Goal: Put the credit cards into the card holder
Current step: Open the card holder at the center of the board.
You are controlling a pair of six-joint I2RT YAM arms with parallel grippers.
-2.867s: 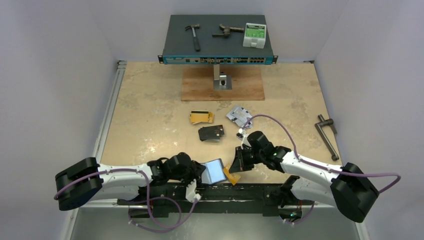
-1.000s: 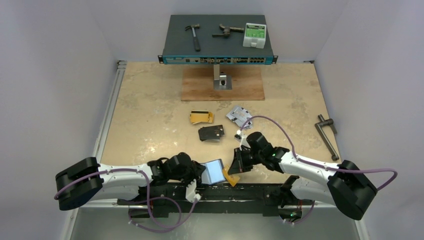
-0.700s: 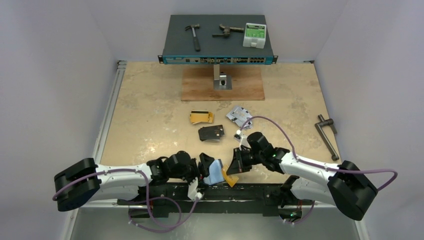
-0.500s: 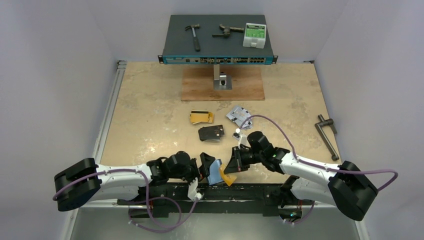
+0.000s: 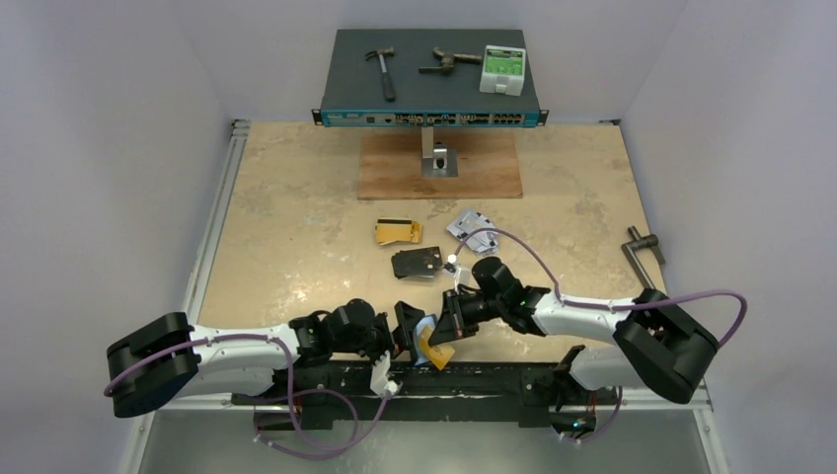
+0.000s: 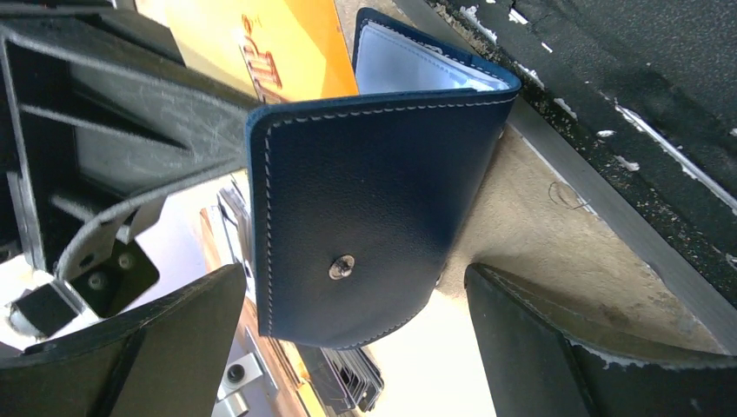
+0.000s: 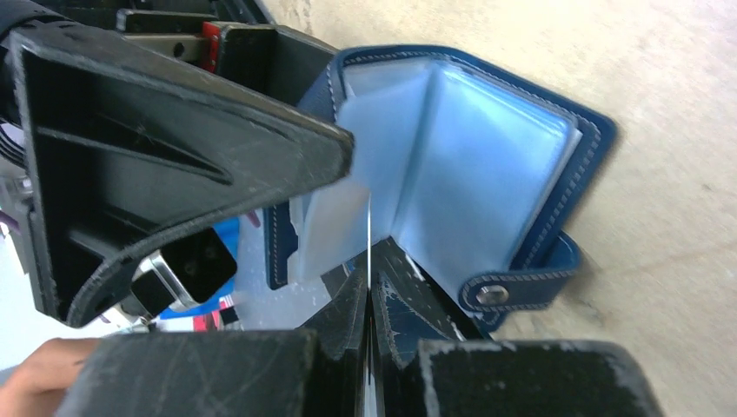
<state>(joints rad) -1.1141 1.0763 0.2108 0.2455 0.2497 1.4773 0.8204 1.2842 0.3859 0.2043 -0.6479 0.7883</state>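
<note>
1. The left gripper (image 5: 406, 329) now has its jaws spread wide. A second ago they were clamped on the small navy-blue stitched leather card holder (image 6: 365, 200).
2. Earlier the holder was held partly open with its pale inside showing. It now stands on edge, half folded, between the left fingers (image 6: 130, 347) at the near edge of the beige stone-patterned table (image 5: 296, 197). I cannot tell whether it touches either finger.
3. The right gripper (image 7: 369, 304) is pressed together on a thin gold-yellow plastic card (image 5: 431, 349). The right wrist view shows the card edge-on, with its far edge reaching the holder's clear plastic sleeves (image 7: 487, 165).
4. The right arm has swung left since a second ago. The card was just beside the holder then and is now right against its open side.
5. The loose cards farther up the table lie where they were: a gold-yellow pair (image 5: 398, 231), a black stack (image 5: 417, 263) and a silver-grey stack (image 5: 471, 227).
</note>
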